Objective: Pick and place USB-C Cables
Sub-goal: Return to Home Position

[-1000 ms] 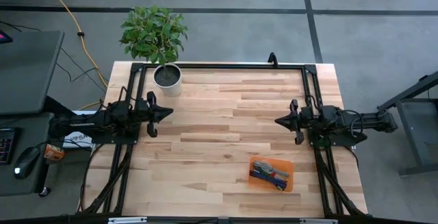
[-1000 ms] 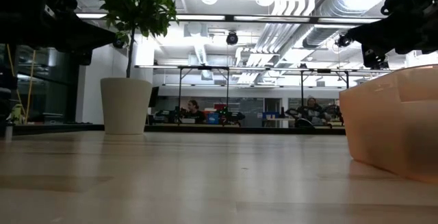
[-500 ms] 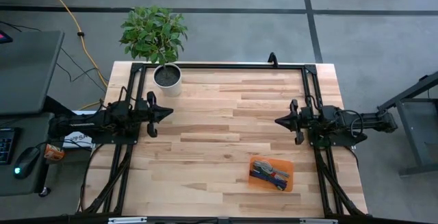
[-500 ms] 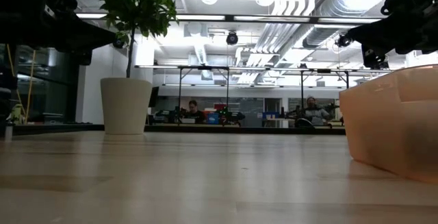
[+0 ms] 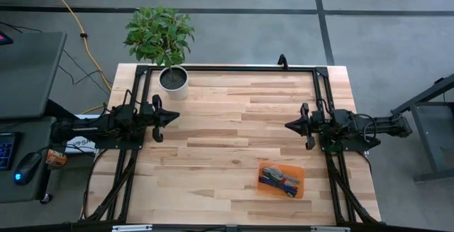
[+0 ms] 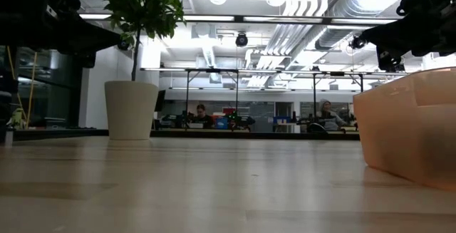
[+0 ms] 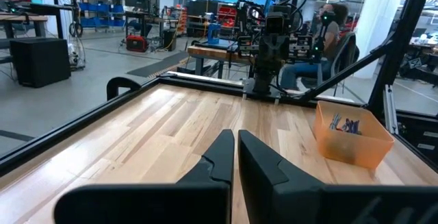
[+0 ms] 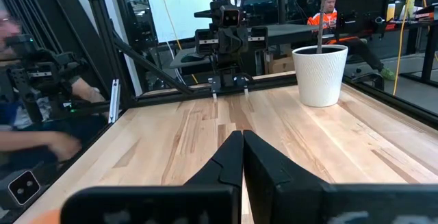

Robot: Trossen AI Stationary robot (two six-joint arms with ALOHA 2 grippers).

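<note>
Near edge of the table, at about 5 o'clock from its centre: one orange tray, lying flat on the wood. The USB-C cables lie inside it in a loose heap. Dark blue and grey bundles can be made out; the other colours are too small to sort. The tray is at roughly 6 o'clock from the right arm's tip, apart from it.

Mid table, 9 o'clock side: left gripper, held above the wood and pointing toward 3 o'clock. Its fingers are pressed together with only a thin seam between them, closed on themselves and carrying no load.

Mid table, 3 o'clock side: right gripper, pointing toward 9 o'clock. It faces the left one across bare planks and is well apart from it. Its fingers are likewise drawn together and carry no load.

Far side, about 11 o'clock: potted plant, white pot upright, green leaves above. It stands at the far left corner, just inside the black frame that runs along the table's edges.

Beyond the table, 10 to 11 o'clock: yellow cord lying across the grey floor.

Room behind, in the low view: workbenches under ceiling lights, with a seated person far off at one bench and a second person at 1 o'clock
</note>
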